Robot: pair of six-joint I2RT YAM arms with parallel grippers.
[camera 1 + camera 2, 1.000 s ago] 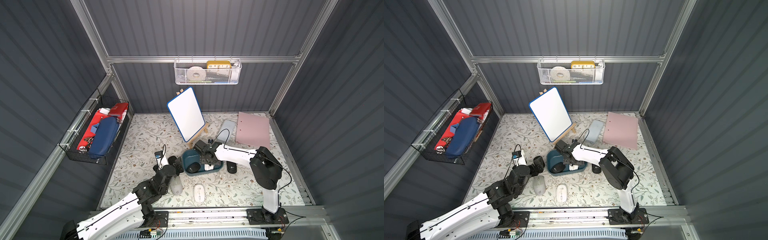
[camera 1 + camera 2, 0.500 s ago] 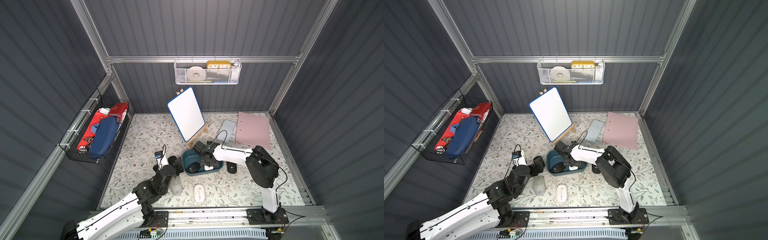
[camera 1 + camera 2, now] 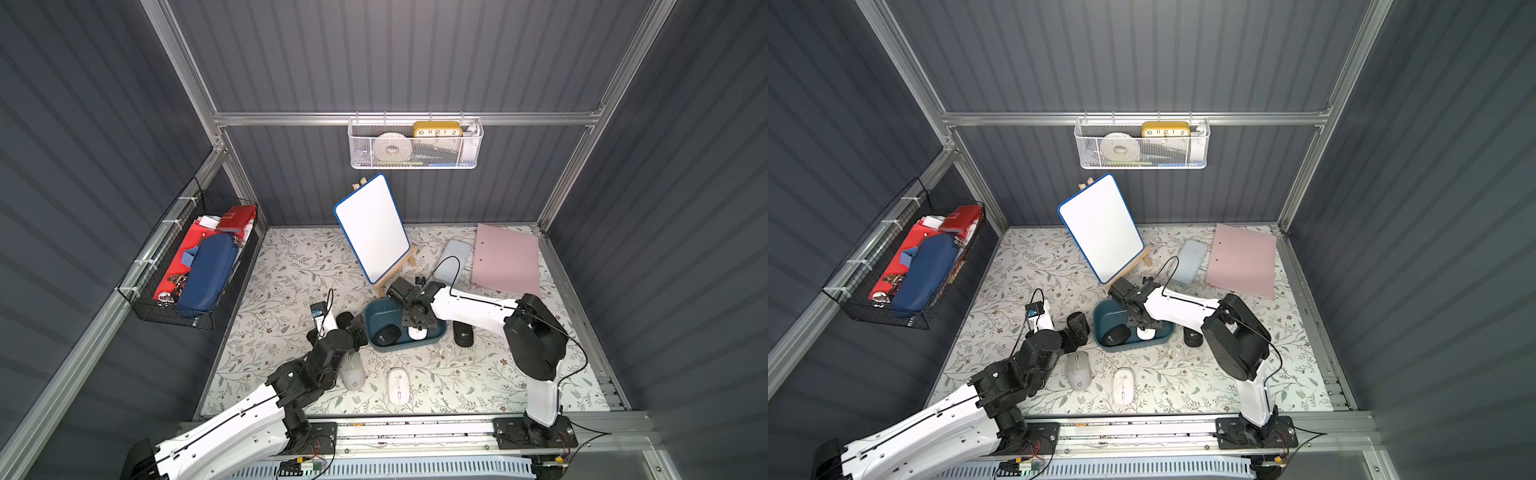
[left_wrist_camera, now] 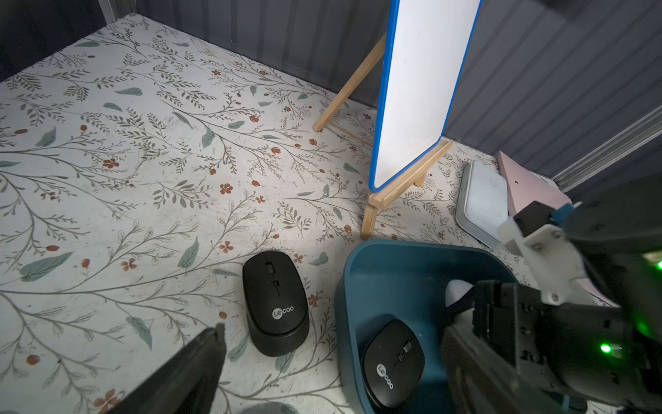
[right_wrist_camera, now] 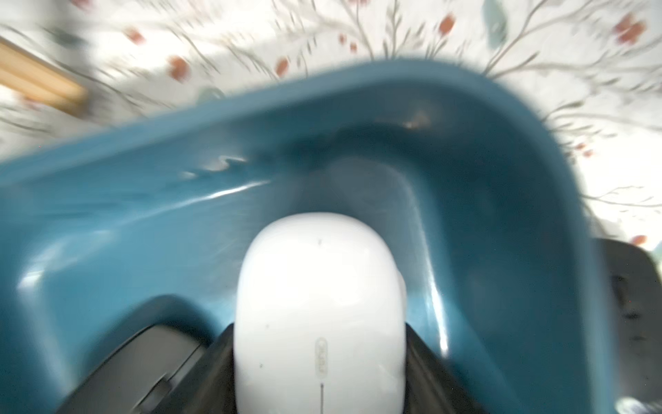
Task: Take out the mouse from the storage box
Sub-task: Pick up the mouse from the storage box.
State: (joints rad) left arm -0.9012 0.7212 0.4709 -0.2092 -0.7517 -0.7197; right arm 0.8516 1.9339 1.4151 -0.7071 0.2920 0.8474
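Lecoo – loose black mouse (image 4: pixel 276 304), lower centre | Lecoo – boxed black mouse (image 4: pixel 392 362), lower right | 10 11 12 1 2 – yellow clock (image 3: pixel 1165 129), upper centre

Dark grey ribbed wall panels (image 3: pixel 395 54) close the cell in on three sides, joined by aluminium frame rails (image 3: pixel 407 118). The counter (image 3: pixel 291 266) has a pale floral covering. A white mesh basket (image 3: pixel 415 166) hangs on the back rail and a black wire basket (image 3: pixel 174 316) on a side wall. The light is soft and even.
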